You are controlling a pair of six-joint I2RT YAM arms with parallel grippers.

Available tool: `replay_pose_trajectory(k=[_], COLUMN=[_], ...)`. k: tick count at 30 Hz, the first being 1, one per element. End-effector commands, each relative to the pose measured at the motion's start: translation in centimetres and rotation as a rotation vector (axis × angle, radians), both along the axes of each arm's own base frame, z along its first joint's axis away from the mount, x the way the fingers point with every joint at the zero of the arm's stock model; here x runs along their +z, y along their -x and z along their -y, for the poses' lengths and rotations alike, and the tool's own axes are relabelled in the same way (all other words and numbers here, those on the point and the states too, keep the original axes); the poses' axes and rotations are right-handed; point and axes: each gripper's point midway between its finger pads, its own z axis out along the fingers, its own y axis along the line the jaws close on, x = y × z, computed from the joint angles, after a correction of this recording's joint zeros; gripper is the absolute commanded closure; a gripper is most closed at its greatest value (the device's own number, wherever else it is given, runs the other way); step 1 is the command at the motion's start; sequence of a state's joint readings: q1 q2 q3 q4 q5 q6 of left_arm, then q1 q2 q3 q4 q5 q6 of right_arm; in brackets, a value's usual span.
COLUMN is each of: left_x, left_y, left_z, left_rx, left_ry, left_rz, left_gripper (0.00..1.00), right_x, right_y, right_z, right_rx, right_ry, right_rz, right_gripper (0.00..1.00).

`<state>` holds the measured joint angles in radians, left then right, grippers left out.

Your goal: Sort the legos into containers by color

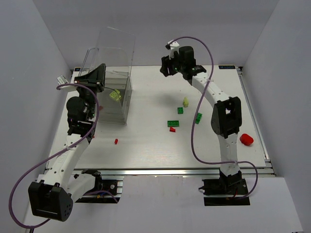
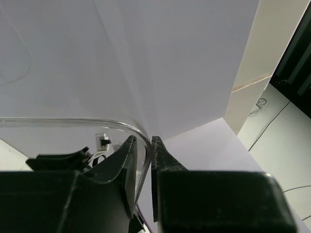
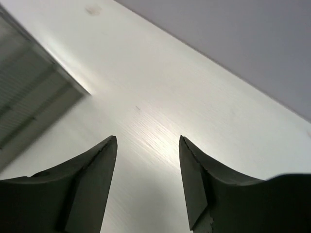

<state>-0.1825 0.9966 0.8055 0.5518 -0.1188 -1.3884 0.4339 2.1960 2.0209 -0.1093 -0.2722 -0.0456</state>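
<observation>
The clear plastic bin [image 1: 118, 73] stands at the back left of the table. My left gripper [image 1: 95, 77] is shut on the bin's raised lid. In the left wrist view the curved clear rim [image 2: 73, 121] passes between the two fingers of that gripper [image 2: 143, 139]. A yellow-green brick [image 1: 115, 95] lies inside the bin. My right gripper [image 1: 168, 67] is open and empty above the back of the table, to the right of the bin. In the right wrist view it [image 3: 147, 141] shows only bare tabletop between its fingers. Loose on the table are a yellow-green brick [image 1: 185, 102], dark green bricks [image 1: 173, 123] [image 1: 180, 110] [image 1: 198, 118] and a red brick [image 1: 172, 129].
A small red brick [image 1: 116, 141] lies near the left arm. A larger red piece [image 1: 246, 139] lies at the right by the table's edge [image 1: 256, 131]. Grey walls close in the back and both sides.
</observation>
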Motion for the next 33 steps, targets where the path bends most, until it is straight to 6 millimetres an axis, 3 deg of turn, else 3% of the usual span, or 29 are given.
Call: replay_pose_trajectory(k=[1,3,7,10,14,18,24,33], left_x=[-2.1,-2.1,-2.6,-2.8,-2.9,-3.1,-3.2,-3.3], left_y=[-0.6,-0.6,-0.6,-0.7,-0.6,-0.5,-0.4,-0.4], left_z=[-0.5,-0.4,-0.3,-0.3,-0.2,-0.2,-0.3,-0.4], left_rx=[0.006,0.003,-0.004,-0.008,-0.014,-0.014,-0.01,-0.007], left_ry=[0.046,0.05,0.055,0.056,0.059,0.06,0.061,0.062], left_rz=[-0.058,-0.056,-0.061,-0.063,-0.063,-0.064,-0.067,-0.071], left_gripper=[0.81,0.81,0.81,0.81,0.81,0.81,0.81,0.81], right_x=[-3.5,-5.2,-8.0,-10.6,-13.1,-15.4,-16.7,-14.3], right_y=[2.7,3.9,6.1,7.5,9.5,10.4,9.4,9.1], right_z=[5.8,9.1,13.4,16.1,17.3,17.6,16.6,13.7], right_rx=[-0.114,-0.18,-0.311,-0.382,-0.381,-0.375,-0.33,-0.218], right_ry=[0.302,0.38,0.51,0.572,0.599,0.587,0.534,0.394], right_rz=[-0.134,-0.204,-0.342,-0.419,-0.522,-0.6,-0.637,-0.627], right_gripper=[0.4,0.4,0.39,0.4,0.41,0.43,0.47,0.37])
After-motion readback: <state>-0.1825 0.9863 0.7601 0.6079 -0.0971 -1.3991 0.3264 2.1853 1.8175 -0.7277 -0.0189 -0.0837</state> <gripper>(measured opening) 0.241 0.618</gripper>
